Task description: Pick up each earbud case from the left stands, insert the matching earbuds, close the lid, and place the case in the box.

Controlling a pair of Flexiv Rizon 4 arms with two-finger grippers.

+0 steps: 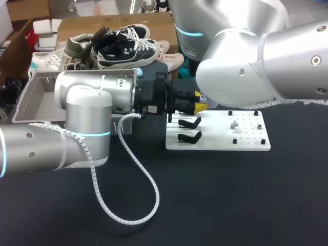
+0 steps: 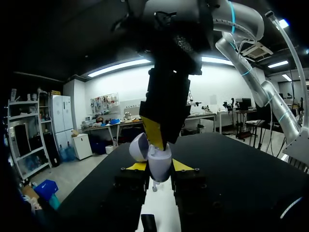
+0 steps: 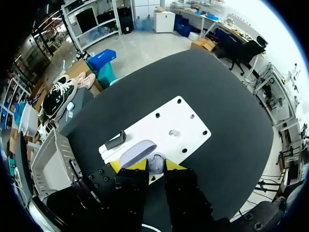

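**A:** On the black table [image 1: 230, 205], what lies where?

**B:** Toward the far right, a white board [image 1: 215, 144] lies flat. Two black stands [image 1: 189, 123] are on its left part. On its right part are dark pegs and a small pale earbud [image 1: 234, 124]. A ribbed cable [image 1: 138, 205] loops over the near left.

**A:** Any containers?

**B:** A grey box [image 1: 25, 97] sits at the far left. The left arm [image 1: 87, 118] covers most of it in the head view, so I can't make out what is inside.

**A:** And the earbud case?

**B:** The earbud case [image 2: 158, 163] is held up over the left part of the board, near the stands. Its lid [image 2: 139, 146] is swung open. The left gripper [image 2: 160, 166] clamps it between its yellow tips, one on each side.

**A:** The right gripper?

**B:** The right gripper [image 3: 154, 166] stands directly over the open case, its end at the opening. Whether it grips anything, I cannot tell. From the head camera the right arm [image 1: 256, 66] hides that spot, and only the left gripper's yellow tips show.
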